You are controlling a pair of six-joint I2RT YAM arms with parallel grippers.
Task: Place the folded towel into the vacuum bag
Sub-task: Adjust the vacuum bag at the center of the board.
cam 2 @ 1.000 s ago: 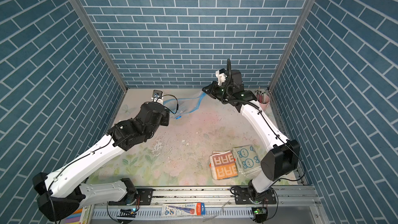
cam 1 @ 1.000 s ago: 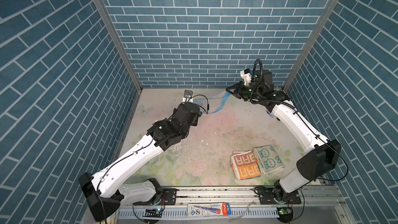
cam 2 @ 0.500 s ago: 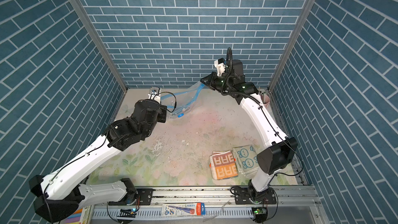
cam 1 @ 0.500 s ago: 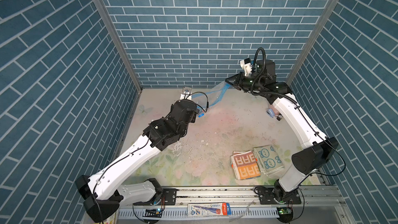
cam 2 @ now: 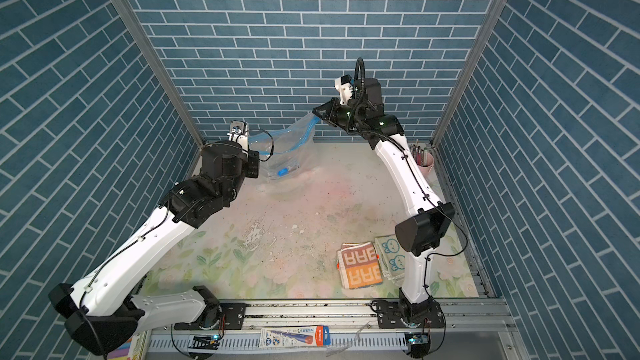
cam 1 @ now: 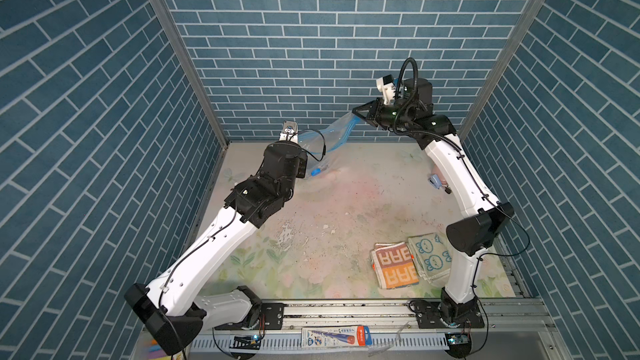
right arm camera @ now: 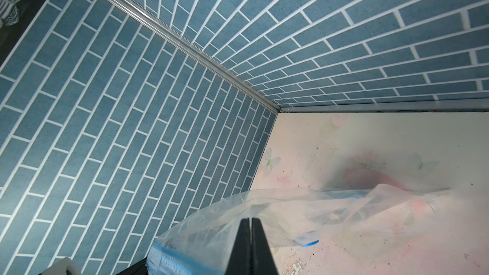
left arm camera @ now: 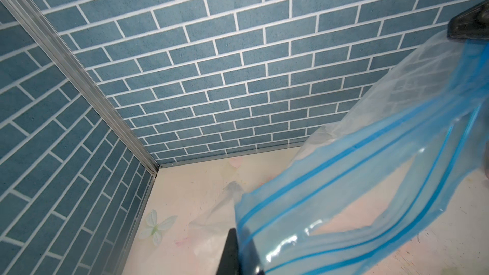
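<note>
2 folded towels [cam 1: 394, 264] near right arm [cam 1: 460, 181]

**Open middle, blocked back**

The middle of the table [cam 1: 329, 223] lies bare and is free to reach from above. Across the back the vacuum bag [cam 1: 332, 140] hangs stretched (its lower part is above the table). The right arm [cam 1: 450, 174] stands over part of the bunny towel [cam 1: 429, 254]; the orange towel [cam 1: 394, 264] just beside it is uncovered. A pink cup [cam 2: 425, 162] stands at the right wall.
</note>
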